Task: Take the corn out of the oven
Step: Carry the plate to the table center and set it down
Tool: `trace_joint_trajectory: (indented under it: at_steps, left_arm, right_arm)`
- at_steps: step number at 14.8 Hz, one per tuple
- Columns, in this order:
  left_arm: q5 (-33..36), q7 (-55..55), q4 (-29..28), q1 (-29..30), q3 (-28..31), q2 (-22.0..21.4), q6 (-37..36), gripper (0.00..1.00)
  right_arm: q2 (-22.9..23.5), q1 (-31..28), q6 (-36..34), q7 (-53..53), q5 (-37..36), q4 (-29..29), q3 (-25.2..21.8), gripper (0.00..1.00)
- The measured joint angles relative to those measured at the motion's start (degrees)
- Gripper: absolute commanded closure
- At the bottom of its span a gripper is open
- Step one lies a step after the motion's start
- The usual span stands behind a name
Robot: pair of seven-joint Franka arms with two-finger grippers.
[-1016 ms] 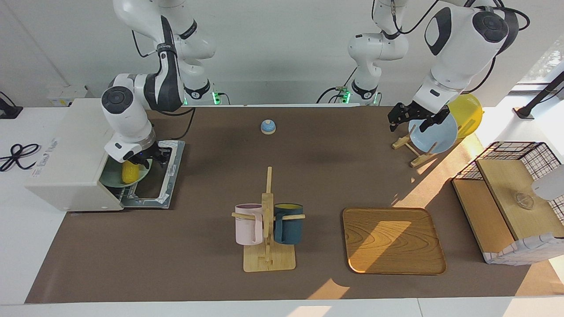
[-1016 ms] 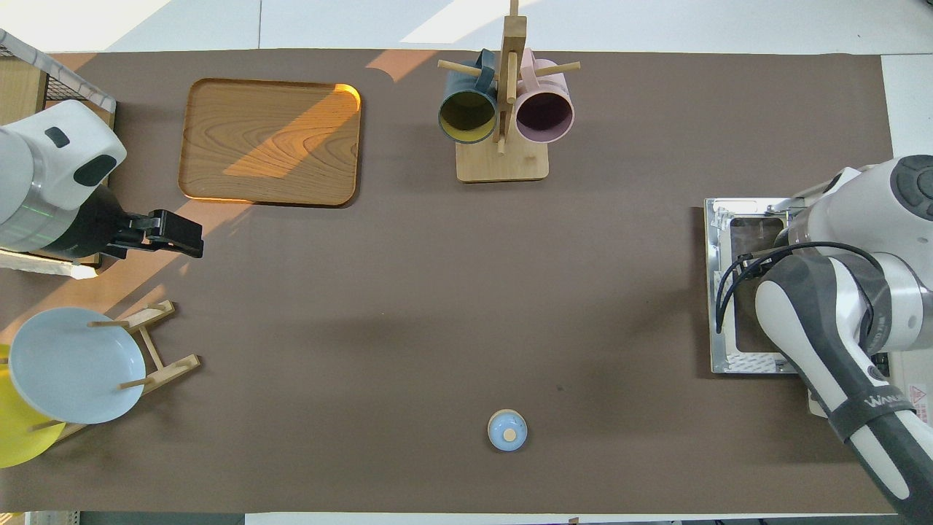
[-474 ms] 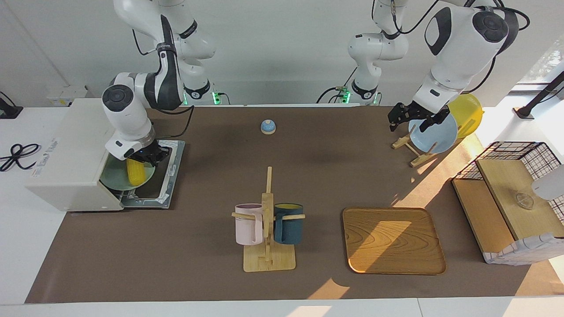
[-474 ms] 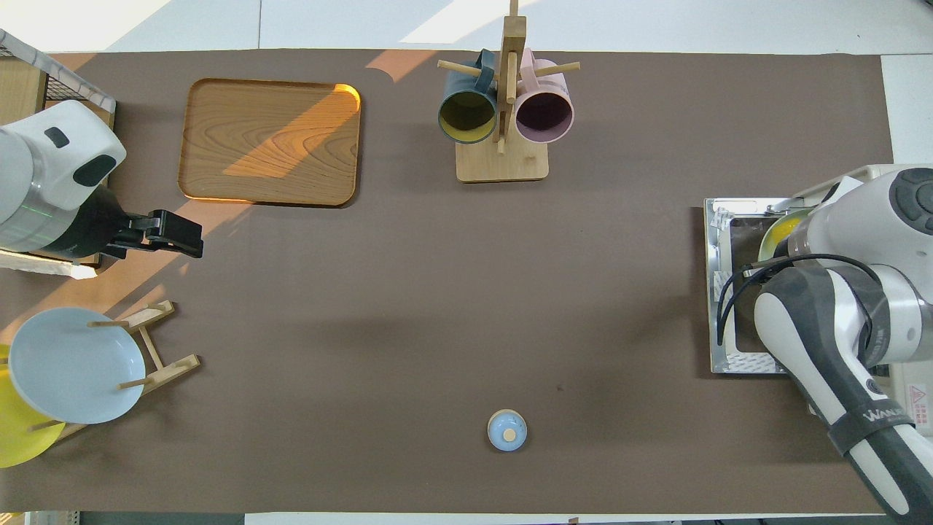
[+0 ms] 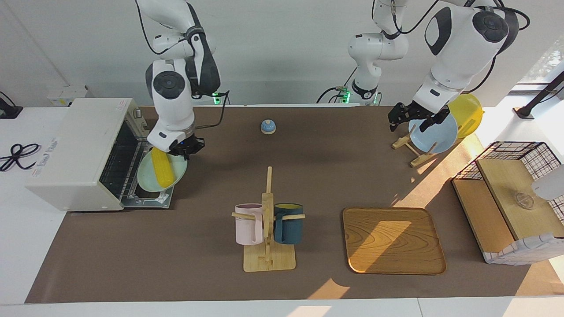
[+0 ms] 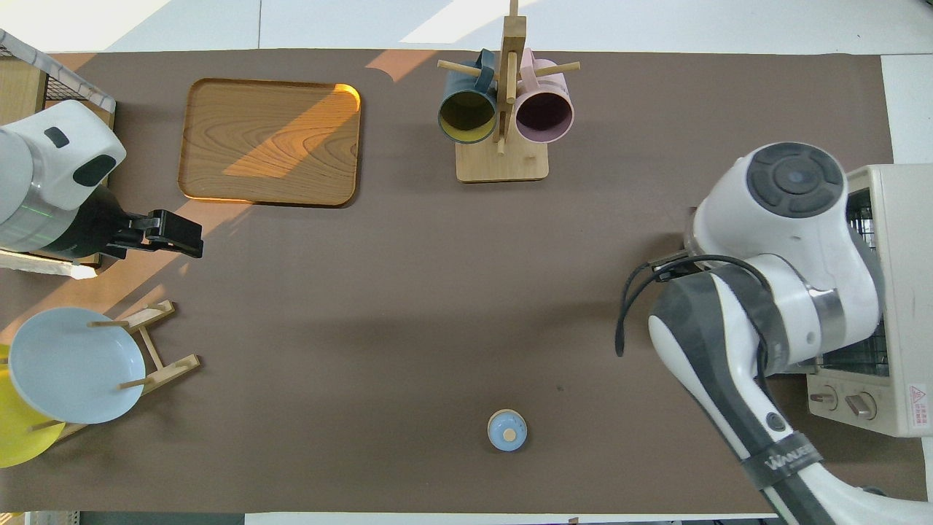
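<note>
The yellow corn (image 5: 162,169) lies on a pale green plate (image 5: 149,181). My right gripper (image 5: 184,149) is shut on that plate's rim and holds it tilted, just outside the white oven (image 5: 75,145), above the oven's lowered door (image 5: 152,201). The oven's wire rack (image 5: 121,165) shows through the open front. In the overhead view the right arm hides the corn and plate, and only the oven (image 6: 893,292) shows. My left gripper (image 5: 410,119) (image 6: 173,235) waits open over the table between the dish rack and the wooden tray, holding nothing.
A mug stand (image 5: 267,229) with a pink and a dark blue mug stands mid-table. A wooden tray (image 5: 392,240), a small blue bell (image 5: 268,127), a dish rack with a light blue plate (image 5: 436,134) and a yellow plate (image 5: 468,113), and a black wire basket (image 5: 513,154) are also here.
My right gripper closed on the green plate's rim and drew it, with the corn, out of the oven and up toward the table's middle. The left arm has not moved.
</note>
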Motion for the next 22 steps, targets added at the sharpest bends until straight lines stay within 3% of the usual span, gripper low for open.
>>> trace_joint_trajectory:
  at_steps: [3, 6, 9, 11, 16, 17, 18, 22]
  left_arm:
    - [0.0, 0.0, 0.0, 0.0, 0.01, 0.0, 0.02, 0.0]
    - [0.0, 0.0, 0.0, 0.01, 0.06, 0.0, 0.09, 0.0]
    - [0.0, -0.01, 0.0, 0.63, 0.1, 0.0, 0.17, 0.0]
    - [0.0, -0.01, 0.0, 0.91, 0.12, 0.0, 0.24, 0.0]
    - [0.0, -0.01, 0.0, 0.95, 0.11, 0.0, 2.25, 0.0]
    - [0.0, -0.01, 0.0, 0.95, 0.1, 0.0, 2.68, 0.0]
    - [0.0, -0.01, 0.0, 0.95, 0.06, 0.0, 3.35, 0.0]
    - [0.0, -0.01, 0.0, 0.95, -0.07, 0.0, 5.12, 0.0]
  right_arm:
    - [4.15, 6.74, -4.11, 7.9, -0.35, 6.5, 0.06, 1.0]
    - [12.07, 14.33, -7.06, 19.57, -1.39, 14.6, 0.07, 1.0]
    - [21.6, 20.23, -6.16, 31.1, -1.07, 22.36, 0.27, 1.0]
    - [24.75, 20.78, -2.36, 34.95, 1.06, 23.8, 1.09, 1.0]
    - [25.47, 20.72, 4.62, 40.11, 6.26, 22.12, 1.52, 0.99]
    - [25.4, 20.63, 5.06, 40.68, 7.98, 22.21, 1.46, 0.81]
    - [25.25, 20.52, 5.18, 41.03, 8.92, 22.55, 1.38, 0.74]
    - [24.84, 18.2, 5.18, 41.27, 9.45, 24.44, 1.11, 0.74]
